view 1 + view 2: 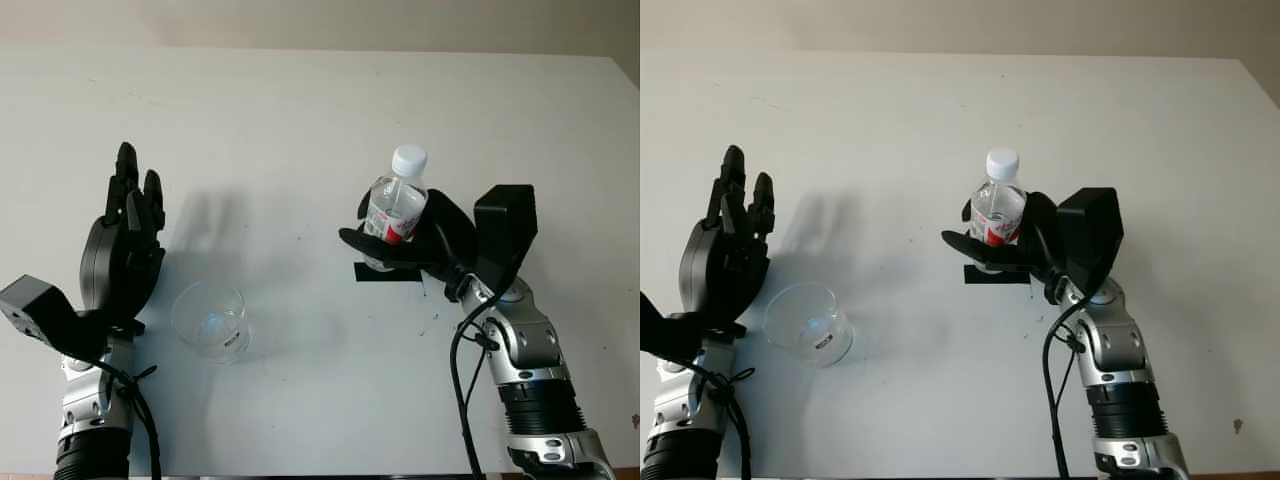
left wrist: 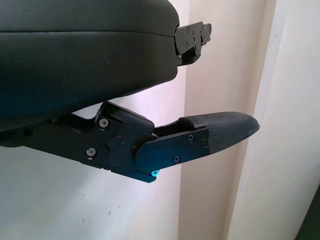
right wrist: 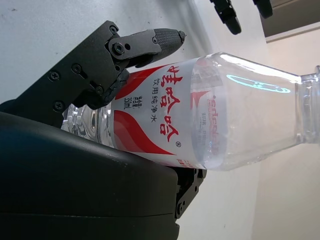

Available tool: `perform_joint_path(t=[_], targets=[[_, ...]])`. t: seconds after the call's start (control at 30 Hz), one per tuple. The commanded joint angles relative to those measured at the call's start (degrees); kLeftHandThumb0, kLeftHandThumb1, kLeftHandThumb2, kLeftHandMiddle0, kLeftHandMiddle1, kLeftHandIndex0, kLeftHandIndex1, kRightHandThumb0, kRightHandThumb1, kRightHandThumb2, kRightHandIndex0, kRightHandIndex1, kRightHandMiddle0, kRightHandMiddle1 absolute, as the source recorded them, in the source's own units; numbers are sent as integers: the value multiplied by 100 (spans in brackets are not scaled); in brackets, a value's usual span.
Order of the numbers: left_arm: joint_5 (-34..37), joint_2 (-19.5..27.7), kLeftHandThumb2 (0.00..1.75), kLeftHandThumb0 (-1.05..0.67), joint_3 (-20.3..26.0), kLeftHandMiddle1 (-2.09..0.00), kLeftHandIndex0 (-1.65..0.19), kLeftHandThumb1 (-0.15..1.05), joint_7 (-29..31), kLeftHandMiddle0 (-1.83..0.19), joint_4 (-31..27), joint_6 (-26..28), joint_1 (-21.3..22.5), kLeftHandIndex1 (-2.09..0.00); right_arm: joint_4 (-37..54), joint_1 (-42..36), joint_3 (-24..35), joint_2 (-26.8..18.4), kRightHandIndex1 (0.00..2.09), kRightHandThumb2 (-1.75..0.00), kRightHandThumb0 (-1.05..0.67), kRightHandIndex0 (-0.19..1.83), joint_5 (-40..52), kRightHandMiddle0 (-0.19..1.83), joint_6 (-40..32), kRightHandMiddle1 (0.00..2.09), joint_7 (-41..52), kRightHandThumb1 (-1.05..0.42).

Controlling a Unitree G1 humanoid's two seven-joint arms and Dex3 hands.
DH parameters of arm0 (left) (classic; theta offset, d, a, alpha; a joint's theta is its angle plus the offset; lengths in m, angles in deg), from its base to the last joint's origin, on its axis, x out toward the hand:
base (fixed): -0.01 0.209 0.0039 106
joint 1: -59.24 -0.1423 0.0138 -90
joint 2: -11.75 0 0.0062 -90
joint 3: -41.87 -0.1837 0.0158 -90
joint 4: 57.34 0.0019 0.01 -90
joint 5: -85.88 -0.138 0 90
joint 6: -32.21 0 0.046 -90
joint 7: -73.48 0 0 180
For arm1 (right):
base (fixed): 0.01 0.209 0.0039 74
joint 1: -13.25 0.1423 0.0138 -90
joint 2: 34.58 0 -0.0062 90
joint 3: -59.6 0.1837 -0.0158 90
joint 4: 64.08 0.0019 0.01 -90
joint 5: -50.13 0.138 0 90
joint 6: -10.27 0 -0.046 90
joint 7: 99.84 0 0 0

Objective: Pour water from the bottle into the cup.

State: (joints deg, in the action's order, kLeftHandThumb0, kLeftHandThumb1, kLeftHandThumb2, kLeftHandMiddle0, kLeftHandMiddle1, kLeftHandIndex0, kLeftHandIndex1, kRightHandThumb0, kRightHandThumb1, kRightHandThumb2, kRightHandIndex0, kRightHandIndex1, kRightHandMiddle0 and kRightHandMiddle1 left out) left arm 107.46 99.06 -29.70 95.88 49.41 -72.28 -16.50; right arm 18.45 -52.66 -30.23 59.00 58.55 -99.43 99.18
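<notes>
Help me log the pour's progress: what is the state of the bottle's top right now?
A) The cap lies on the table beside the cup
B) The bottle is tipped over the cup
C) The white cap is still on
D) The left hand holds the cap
C: the water bottle stands upright in the right hand with its white cap on, away from the clear cup; the left hand is open beside the cup.

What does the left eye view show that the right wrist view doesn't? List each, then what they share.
Left eye view alone: the clear cup on the white table, the open left hand raised beside it, the bottle's white cap, and black tape under the bottle. Right wrist view alone: the label's red Chinese lettering. Both: the right hand grasping the water bottle.
</notes>
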Motion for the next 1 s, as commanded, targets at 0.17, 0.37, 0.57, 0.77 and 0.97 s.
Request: perform_joint_path(t=[0.17, 0.37, 0.57, 0.77, 0.97], targets=[[9, 32, 66, -79, 31, 0, 19, 105, 26, 19, 2, -15, -132, 0, -155, -57, -19, -11, 209, -50, -40, 144, -49, 91, -15, 209, 71, -105], [50, 52, 66, -79, 45, 0, 19, 105, 78, 19, -16, 19, -131, 0, -114, -125, -21, -53, 209, -43, -41, 133, -87, 75, -114, 209, 106, -105], [46, 62, 66, -79, 54, 0, 19, 105, 79, 19, -14, 42, -112, 0, -101, -269, 164, 51, 209, -23, -48, 54, 68, 8, -153, 209, -13, -105], [31, 77, 66, -79, 42, 0, 19, 105, 81, 19, -30, 68, -102, 0, -41, -481, 158, 76, 202, -7, -59, -15, 0, -18, 24, 192, -211, -103], [28, 76, 66, -79, 48, 0, 19, 105, 81, 19, 11, 51, -83, 0, -62, -681, 143, 31, 99, -5, -62, -19, 56, -19, 331, 102, -1, -101]])
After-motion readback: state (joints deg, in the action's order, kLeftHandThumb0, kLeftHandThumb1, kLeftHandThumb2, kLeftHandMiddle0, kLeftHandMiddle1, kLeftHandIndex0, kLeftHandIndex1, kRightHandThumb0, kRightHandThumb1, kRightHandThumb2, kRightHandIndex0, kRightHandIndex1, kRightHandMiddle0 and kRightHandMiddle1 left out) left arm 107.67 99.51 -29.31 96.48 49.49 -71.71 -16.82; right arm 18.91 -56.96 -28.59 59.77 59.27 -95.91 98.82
